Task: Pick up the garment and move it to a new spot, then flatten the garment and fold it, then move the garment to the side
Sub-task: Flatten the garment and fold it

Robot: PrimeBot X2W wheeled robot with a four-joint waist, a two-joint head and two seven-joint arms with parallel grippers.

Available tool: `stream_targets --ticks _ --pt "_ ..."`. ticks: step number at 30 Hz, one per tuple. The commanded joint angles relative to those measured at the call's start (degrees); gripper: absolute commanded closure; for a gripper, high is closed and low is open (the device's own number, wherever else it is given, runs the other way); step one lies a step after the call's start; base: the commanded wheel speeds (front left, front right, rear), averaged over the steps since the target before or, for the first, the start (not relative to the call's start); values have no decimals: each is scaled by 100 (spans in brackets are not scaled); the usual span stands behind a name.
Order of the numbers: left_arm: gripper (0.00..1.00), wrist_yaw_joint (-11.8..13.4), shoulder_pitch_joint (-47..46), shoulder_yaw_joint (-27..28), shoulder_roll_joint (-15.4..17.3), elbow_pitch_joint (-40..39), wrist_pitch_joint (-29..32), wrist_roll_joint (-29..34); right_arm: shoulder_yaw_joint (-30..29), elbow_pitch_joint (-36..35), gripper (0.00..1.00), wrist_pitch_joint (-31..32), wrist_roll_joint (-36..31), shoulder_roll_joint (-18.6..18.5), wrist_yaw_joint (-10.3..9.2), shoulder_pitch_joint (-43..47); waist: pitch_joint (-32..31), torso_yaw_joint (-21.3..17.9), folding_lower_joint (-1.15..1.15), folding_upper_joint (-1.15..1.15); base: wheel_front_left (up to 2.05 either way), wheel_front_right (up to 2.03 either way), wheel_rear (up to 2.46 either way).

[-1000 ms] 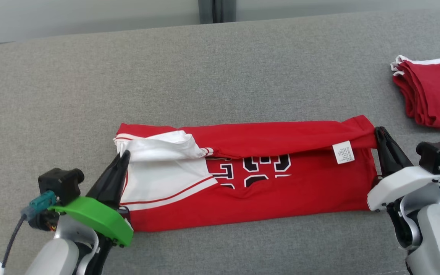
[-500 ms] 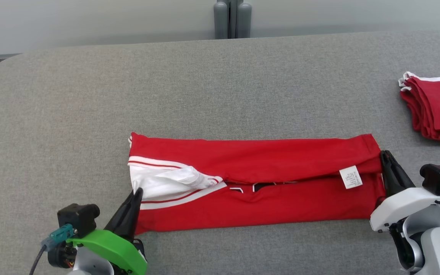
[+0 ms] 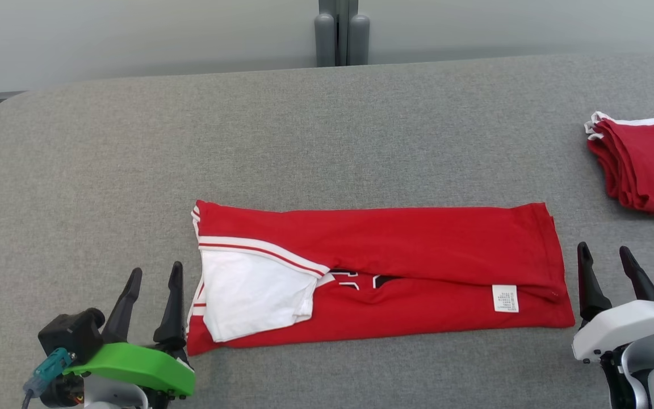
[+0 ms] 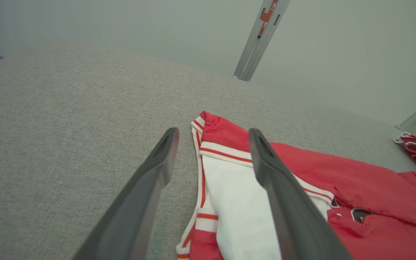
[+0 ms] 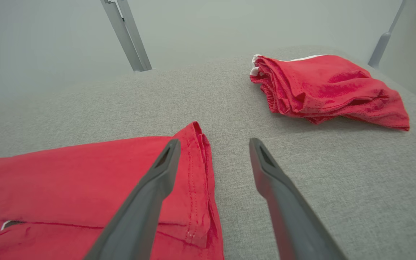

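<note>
I see the red shirt lying folded into a long band across the lower middle of the head view, flat on the grey counter. Its white panel, edged with red stripes, sits at the band's left end. Some black lettering peeks out from under the folded-over top layer, and a small white label lies near the lower right corner.

My left hand is at the lower left of the frame, fingers spread wide and holding nothing, just beside the shirt's left edge. My right hand is at the lower right, equally wide and empty, just beside the shirt's right hem.

A pile of red clothes lies at the right edge of the frame, well apart from the shirt. A grey post stands behind the counter at top centre.
</note>
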Motion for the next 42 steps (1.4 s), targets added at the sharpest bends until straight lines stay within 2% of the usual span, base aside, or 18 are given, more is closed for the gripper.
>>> stream_targets --ticks 1,5,11,23,29,30,31,33,42 --pt "0 70 71 40 0 -13 -72 102 -63 -74 0 47 -50 17 -6 61 -20 3 0 0 0 0 0" --pt "0 227 -33 84 -105 20 -214 222 -109 -95 0 311 -131 -16 -6 -11 -50 9 0 0 0 0 0" --pt "0 337 -190 85 -266 132 -333 396 118 208 0 930 -129 -201 -6 -335 -30 48 0 0 0 0 0" --pt "0 334 -314 233 -325 264 -396 446 464 1764 0 1843 53 -488 -5 -1204 49 266 0 0 0 0 0" --pt "0 337 -332 316 -302 293 -419 498 759 2252 0 2132 299 -579 -3 -1395 59 325 0 0 0 0 0" --pt "0 337 -329 326 -301 296 -421 503 784 2284 15 2132 335 -588 -3 -1422 59 325 0 0 0 0 0" --pt "0 336 -323 340 -297 300 -425 507 815 2318 62 2126 367 -603 -3 -1442 58 322 0 0 0 0 0" --pt "0 339 -307 363 -292 302 -426 517 845 2362 100 2090 423 -639 -3 -1486 57 309 0 0 0 0 0" --pt "0 395 -307 434 -297 279 -439 559 750 2237 100 1854 567 -1106 -8 -1585 116 91 0 0 0 0 0"
